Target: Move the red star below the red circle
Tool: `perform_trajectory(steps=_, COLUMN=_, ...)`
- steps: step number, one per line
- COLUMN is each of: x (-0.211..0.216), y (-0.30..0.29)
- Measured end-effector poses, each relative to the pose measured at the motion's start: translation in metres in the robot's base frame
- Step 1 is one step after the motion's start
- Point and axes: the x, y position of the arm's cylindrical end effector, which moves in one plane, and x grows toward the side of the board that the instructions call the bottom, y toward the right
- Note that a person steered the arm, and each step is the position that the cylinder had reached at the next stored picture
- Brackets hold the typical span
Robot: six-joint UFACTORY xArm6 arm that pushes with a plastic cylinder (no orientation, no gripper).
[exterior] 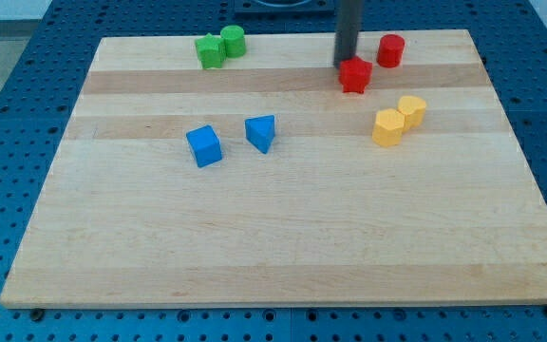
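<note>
Eight blocks — two red, two green, two blue, two yellow — my tip (346,65) against the red star (355,75); no jaws.

Lab bench, blue pegboard (27,57), wooden board (283,237)

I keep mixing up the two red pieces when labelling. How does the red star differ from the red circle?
Shape: the red star has a notched, pointed outline; the red circle is a smooth round cylinder.
Place: the red star lies lower and further to the view's left; the red circle sits nearer the board's top edge.
Contact: my tip is right at the red star's upper left edge; the red circle stands apart from it.
Both are the same red and similar in size.
</note>
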Motion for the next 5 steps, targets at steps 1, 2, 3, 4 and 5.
perform_trajectory(steps=1, x=0.016, y=0.004)
perform_trajectory(steps=2, x=0.022, y=-0.039)
perform_trajectory(steps=3, x=0.03, y=-0.065)
perform_trajectory(steps=4, x=0.037, y=-0.062)
perform_trajectory(steps=5, x=0.037, y=-0.057)
